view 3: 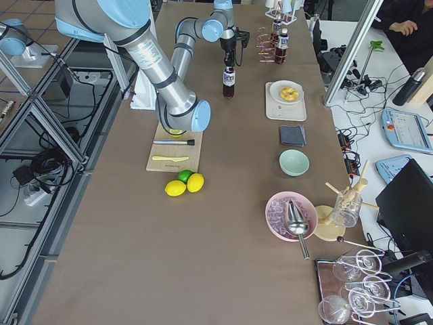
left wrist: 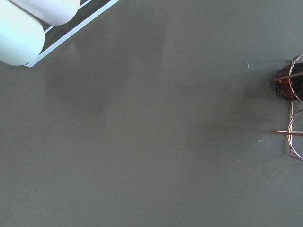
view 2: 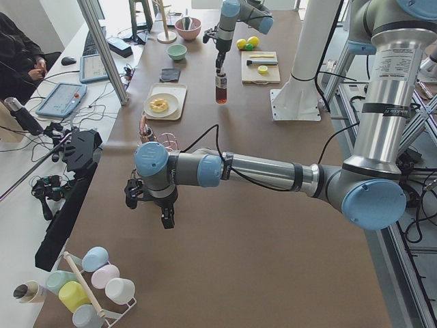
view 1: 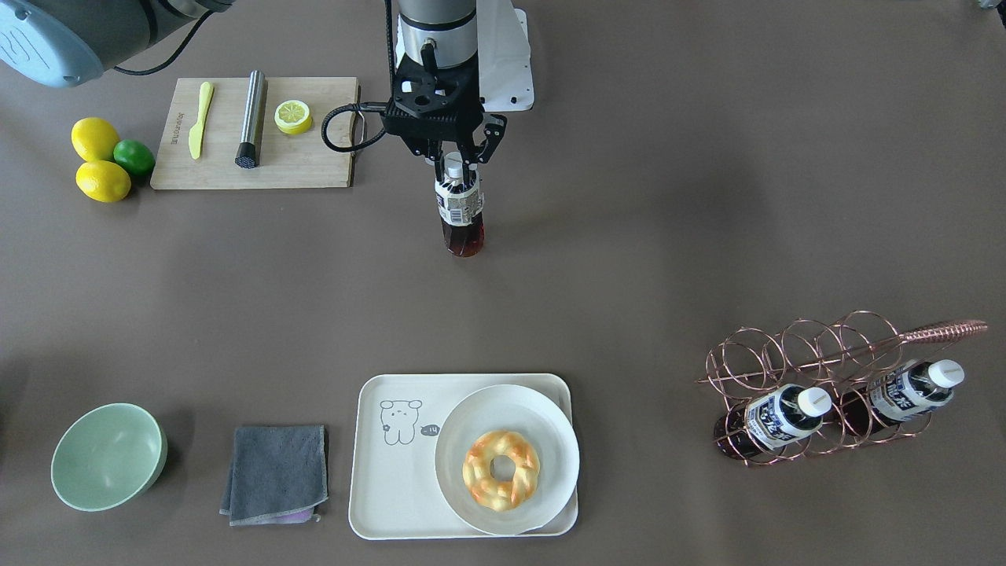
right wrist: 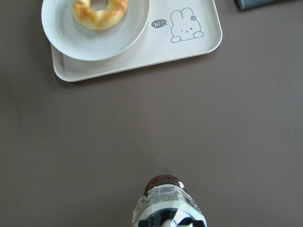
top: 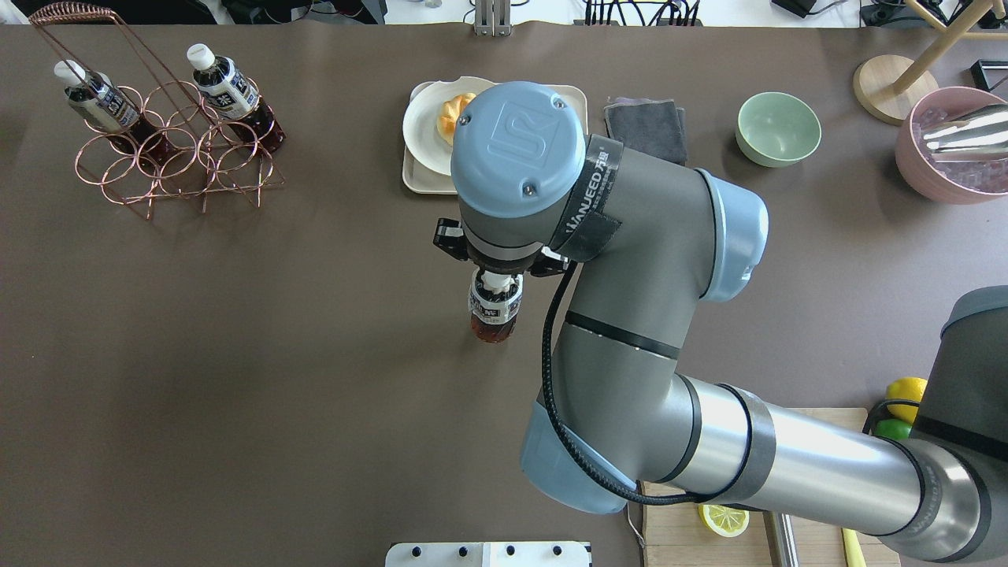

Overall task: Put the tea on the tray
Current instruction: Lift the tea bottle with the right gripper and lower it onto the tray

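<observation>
The tea (view 1: 460, 208) is a small bottle of dark drink with a white cap and a blue-and-white label. It hangs upright at mid-table in my right gripper (view 1: 454, 161), which is shut on its neck from above. It also shows in the overhead view (top: 494, 311) and at the bottom of the right wrist view (right wrist: 165, 208). I cannot tell whether its base touches the table. The cream tray (view 1: 393, 487) with a line-drawn cartoon lies well beyond it, towards the far edge. My left gripper (view 2: 166, 217) hovers over bare table at the left end; I cannot tell whether it is open or shut.
A white plate (view 1: 542, 417) with a doughnut (view 1: 501, 470) fills half of the tray. A copper wire rack (view 1: 794, 354) holds two more bottles. A cutting board (view 1: 299, 161), lemons (view 1: 102, 181), a green bowl (view 1: 108, 456) and a grey cloth (view 1: 275, 472) lie on the right side.
</observation>
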You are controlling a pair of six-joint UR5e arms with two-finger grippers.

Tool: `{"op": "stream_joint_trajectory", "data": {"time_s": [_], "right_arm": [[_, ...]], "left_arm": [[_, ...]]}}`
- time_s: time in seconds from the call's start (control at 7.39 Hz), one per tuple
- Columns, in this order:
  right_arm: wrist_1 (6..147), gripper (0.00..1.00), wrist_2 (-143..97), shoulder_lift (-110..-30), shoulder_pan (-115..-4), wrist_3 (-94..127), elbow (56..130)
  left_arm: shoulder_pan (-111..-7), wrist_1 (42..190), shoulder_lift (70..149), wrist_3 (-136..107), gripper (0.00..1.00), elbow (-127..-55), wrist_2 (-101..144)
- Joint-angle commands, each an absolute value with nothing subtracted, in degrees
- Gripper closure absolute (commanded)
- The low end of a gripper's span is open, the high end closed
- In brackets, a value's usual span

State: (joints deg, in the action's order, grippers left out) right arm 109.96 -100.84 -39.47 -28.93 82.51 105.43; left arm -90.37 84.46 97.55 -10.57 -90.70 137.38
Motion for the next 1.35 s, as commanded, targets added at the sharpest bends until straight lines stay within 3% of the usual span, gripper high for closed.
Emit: {"op": "stream_joint_trajectory", "data": {"time_s": [0.0, 0.41, 0.68, 0.95, 1.22], "right_arm": [[110.4, 1.00, -106.9, -38.8, -37.1, 78.8, 105.0], [111.6, 1.00, -113.9, -36.8, -49.0, 64.6, 96.6], [109.4, 1.00, -115.4, -27.9, -53.3, 60.3, 81.1], [95.8, 1.00, -115.2, -27.3, -53.8, 60.0, 69.1], [94.0, 1.00, -114.8, -27.1, -53.4, 60.1, 66.4]], "left_arm": [[-90.4, 84.5, 97.6, -10.6, 0.01, -90.8, 137.4], [-90.4, 84.5, 97.6, -10.8, 0.01, -90.8, 137.4], [-90.3, 84.5, 98.0, -10.9, 0.01, -90.7, 137.5], [-90.2, 84.5, 98.4, -11.0, 0.01, -90.5, 137.4], [-90.2, 84.5, 98.6, -11.0, 0.01, -90.4, 137.4]]}}
